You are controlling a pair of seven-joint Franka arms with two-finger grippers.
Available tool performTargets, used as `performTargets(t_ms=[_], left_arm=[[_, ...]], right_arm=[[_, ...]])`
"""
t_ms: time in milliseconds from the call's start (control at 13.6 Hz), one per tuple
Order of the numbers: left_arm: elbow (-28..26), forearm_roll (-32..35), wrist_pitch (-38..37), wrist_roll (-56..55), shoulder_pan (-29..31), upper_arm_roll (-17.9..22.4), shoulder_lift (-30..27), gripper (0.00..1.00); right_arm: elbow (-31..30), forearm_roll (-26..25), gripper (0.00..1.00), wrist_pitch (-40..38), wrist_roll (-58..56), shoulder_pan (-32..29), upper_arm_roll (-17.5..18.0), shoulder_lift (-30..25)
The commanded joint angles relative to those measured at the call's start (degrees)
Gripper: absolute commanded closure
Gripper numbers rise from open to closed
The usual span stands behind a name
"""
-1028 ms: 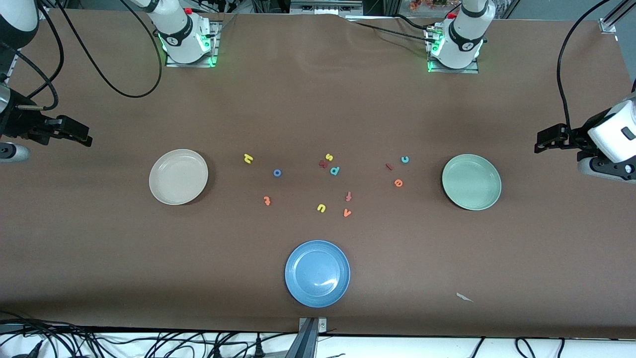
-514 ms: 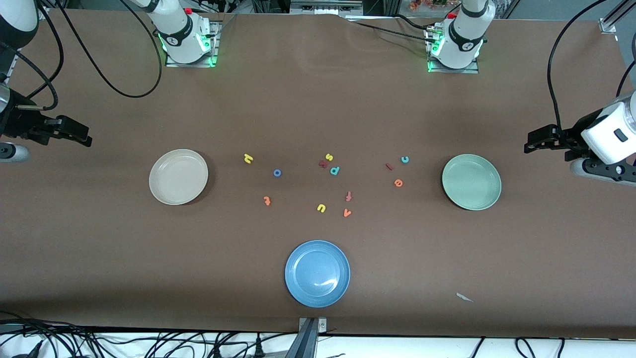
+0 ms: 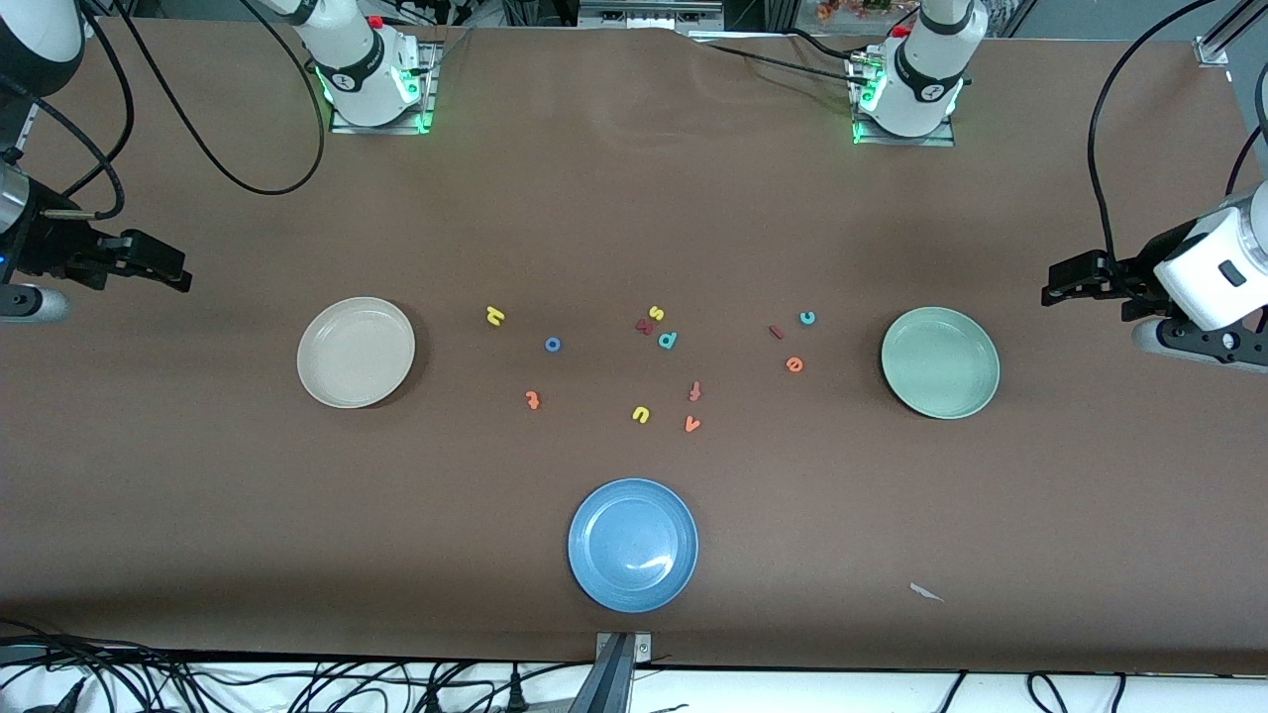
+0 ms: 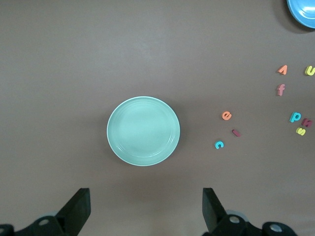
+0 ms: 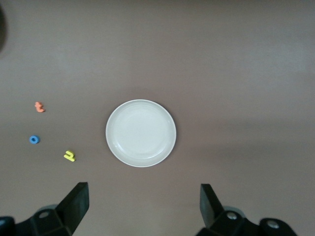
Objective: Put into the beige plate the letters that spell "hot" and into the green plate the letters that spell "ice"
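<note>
Brown counter [image 3: 634, 228] carries everything: the h, o, t letters [image 3: 553, 345] lie centre-frame beside the beige plate [image 3: 356, 352], the i, c, e letters [image 3: 793, 364] beside the green plate [image 3: 939, 361]. Left end effector [image 3: 1062, 285] and right end effector [image 3: 163, 265] hover at the frame edges, spread wide, holding nothing.

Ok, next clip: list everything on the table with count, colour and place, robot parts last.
beige plate: one, cream, toward the right arm's end.
green plate: one, sage, toward the left arm's end.
blue plate: one, nearest the front camera, mid-table.
h, o, t: yellow, blue, orange; beside the beige plate.
i, c, e: dark red, teal, orange; beside the green plate.
Other letters: six, mixed colours, mid-table between the two groups.
White scrap: one, near the front edge.
right gripper: open, over bare table past the beige plate.
left gripper: open, over bare table past the green plate.
</note>
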Motion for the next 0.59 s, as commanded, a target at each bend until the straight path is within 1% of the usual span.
performTargets(t_ms=[0,220,367,514], left_arm=[[-0.3,-0.9,-0.3,-0.8,-0.7,0.5,-0.2,0.0],[-1.6,-1.1,-0.2,-5.6,-2.5,0.2,-0.1,0.0],[-3.8,-1.5,0.3,-8.4,-3.5,0.0,-0.1,0.0],[-6.8,-1.6,2.0,-11.8,-5.6,0.0,-0.1,0.0]], right_arm=[[1.0,2.2,0.0,-0.6,0.3,0.2,0.2,0.8],[1.0,2.3,0.0,-0.1,0.4,1.3,0.8,1.9],[1.4,2.2,0.0,0.1,-0.4,2.4,1.3,3.2],[1.3,2.1,0.0,0.9,0.1,4.9,1.1,3.9]])
